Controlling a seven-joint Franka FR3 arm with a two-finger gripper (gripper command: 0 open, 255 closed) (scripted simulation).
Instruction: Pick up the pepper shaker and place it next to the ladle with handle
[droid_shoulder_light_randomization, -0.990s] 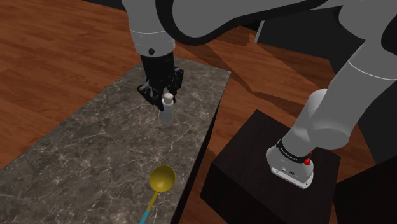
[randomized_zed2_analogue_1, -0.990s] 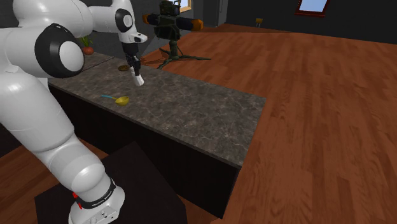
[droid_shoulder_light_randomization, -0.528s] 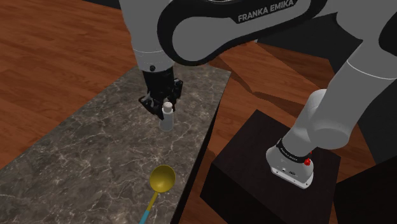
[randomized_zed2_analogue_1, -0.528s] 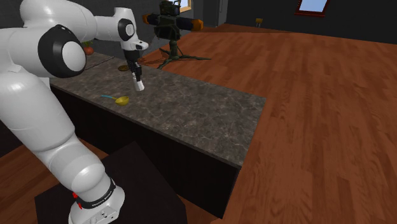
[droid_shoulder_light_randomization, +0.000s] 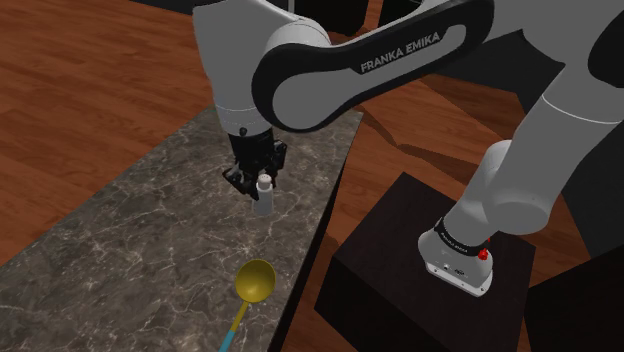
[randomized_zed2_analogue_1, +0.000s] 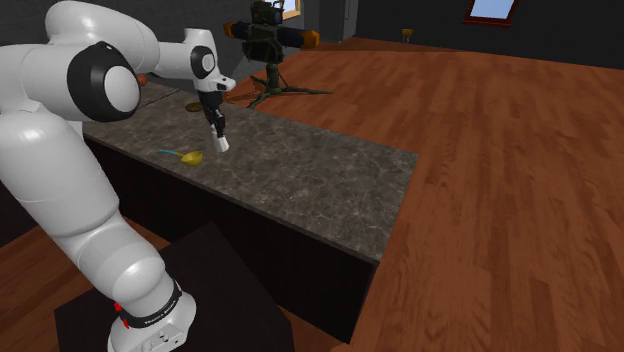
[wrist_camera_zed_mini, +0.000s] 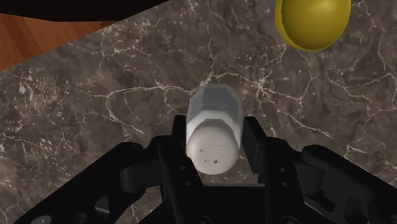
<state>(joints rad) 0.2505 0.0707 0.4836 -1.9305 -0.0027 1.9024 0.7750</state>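
Note:
A small white pepper shaker (droid_shoulder_light_randomization: 263, 195) with a holed cap (wrist_camera_zed_mini: 213, 147) is clasped between my black fingers. My gripper (droid_shoulder_light_randomization: 258, 185) is shut on it and holds it low over the dark marble counter (droid_shoulder_light_randomization: 120, 240), near the counter's edge toward the stand. The ladle has a yellow bowl (droid_shoulder_light_randomization: 255, 281) and a blue handle (droid_shoulder_light_randomization: 236, 325); it lies on the counter toward the shoulder view's bottom, a short way from the shaker. In the wrist view the yellow bowl (wrist_camera_zed_mini: 313, 22) lies ahead of the shaker. From the second exterior view the gripper (randomized_zed2_analogue_1: 219, 139) hangs just right of the ladle (randomized_zed2_analogue_1: 188, 156).
The counter's long edge (droid_shoulder_light_randomization: 320, 215) drops to a wooden floor (droid_shoulder_light_randomization: 90, 70) beside the dark stand (droid_shoulder_light_randomization: 425, 270). A dark tripod-like object (randomized_zed2_analogue_1: 268, 45) stands on the floor beyond the counter. The arm's big white link (droid_shoulder_light_randomization: 330, 60) hangs over the counter's far end.
The gripper has carried the shaker along the counter toward the ladle and somewhat lower. The fingers stay clasped on it. The ladle has not moved.

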